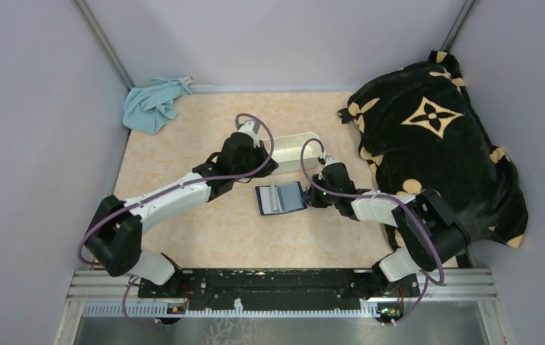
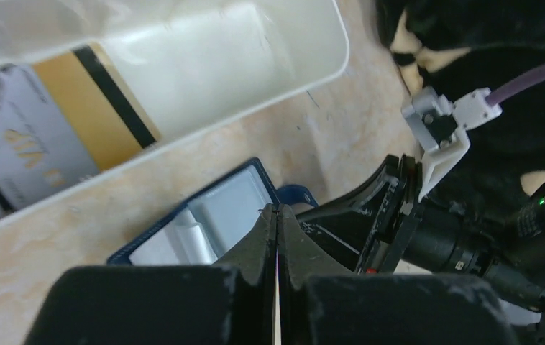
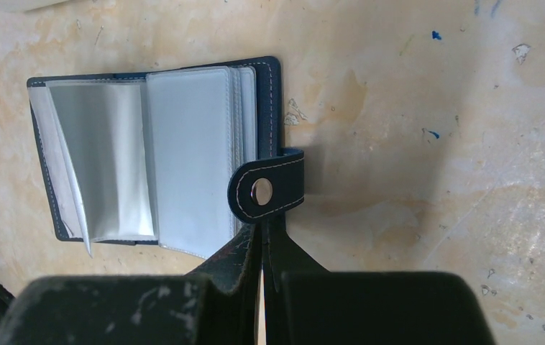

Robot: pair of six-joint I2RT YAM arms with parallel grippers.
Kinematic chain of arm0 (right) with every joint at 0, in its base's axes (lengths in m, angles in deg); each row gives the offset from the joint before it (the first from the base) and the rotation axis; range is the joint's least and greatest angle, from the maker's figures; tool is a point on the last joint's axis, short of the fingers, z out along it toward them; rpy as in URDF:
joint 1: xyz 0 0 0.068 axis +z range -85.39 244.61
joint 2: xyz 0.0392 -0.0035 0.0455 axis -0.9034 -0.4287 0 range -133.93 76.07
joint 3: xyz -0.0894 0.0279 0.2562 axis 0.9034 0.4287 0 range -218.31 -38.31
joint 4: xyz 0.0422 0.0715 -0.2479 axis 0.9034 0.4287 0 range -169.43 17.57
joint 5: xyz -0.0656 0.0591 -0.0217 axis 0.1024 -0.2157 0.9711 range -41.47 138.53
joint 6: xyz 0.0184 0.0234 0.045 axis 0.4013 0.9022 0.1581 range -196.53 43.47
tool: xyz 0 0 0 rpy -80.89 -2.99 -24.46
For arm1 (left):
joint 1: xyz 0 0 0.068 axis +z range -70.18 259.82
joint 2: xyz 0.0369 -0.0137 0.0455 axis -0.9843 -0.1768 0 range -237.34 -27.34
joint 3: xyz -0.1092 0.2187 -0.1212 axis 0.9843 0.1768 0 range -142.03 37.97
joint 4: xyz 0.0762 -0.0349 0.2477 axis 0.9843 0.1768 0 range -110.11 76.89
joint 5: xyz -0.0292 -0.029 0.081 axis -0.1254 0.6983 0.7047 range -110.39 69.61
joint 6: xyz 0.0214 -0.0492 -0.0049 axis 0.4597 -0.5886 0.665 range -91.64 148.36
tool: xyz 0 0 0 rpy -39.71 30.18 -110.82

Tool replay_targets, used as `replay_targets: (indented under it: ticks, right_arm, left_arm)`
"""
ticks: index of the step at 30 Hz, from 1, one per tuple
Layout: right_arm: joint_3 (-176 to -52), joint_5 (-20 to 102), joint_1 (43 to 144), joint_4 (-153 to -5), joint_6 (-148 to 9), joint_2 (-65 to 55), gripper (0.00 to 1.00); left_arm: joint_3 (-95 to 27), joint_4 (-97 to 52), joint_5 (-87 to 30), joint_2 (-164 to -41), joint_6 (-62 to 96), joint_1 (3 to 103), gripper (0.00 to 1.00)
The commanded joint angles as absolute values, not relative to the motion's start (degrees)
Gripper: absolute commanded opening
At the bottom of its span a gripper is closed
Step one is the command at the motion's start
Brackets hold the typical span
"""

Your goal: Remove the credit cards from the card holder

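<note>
Left wrist is cropping the credit cards (image 2: pixel 54 126) in the tray (image 2: pixel 277 57), left claw (image 2: pixel 277 213) sitting closed. Shut, the right claw (image 3: pixel 262 228) is touching the card holder (image 3: pixel 183 151); grip unclear.

Black-and-white arms (image 1: pixel 176 194), looping purple cables (image 2: pixel 532 82)

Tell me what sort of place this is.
Probably a robot test booth: plain grey walls box in a small table, left arm and right arm bolted to a metal rail, white tray and card holder staged.
</note>
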State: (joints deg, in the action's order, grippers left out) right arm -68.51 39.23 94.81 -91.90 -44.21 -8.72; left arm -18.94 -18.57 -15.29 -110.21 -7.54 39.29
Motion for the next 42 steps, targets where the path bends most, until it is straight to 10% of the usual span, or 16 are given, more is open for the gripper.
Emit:
replay_targets:
  ticks: [1,42]
  right_arm:
    - [-68.36,40.99,94.60,-87.00,-45.70,-6.90,0.00]
    - [-71.24,44.26,95.33,-80.30,-48.11,1.86,0.08]
  left_arm:
    - [-15.42,-28.01,-25.81,-114.70,-11.71,38.35,0.00]
    - [-3.43,-27.47,-26.18,-122.72,-13.28,36.75,0.00]
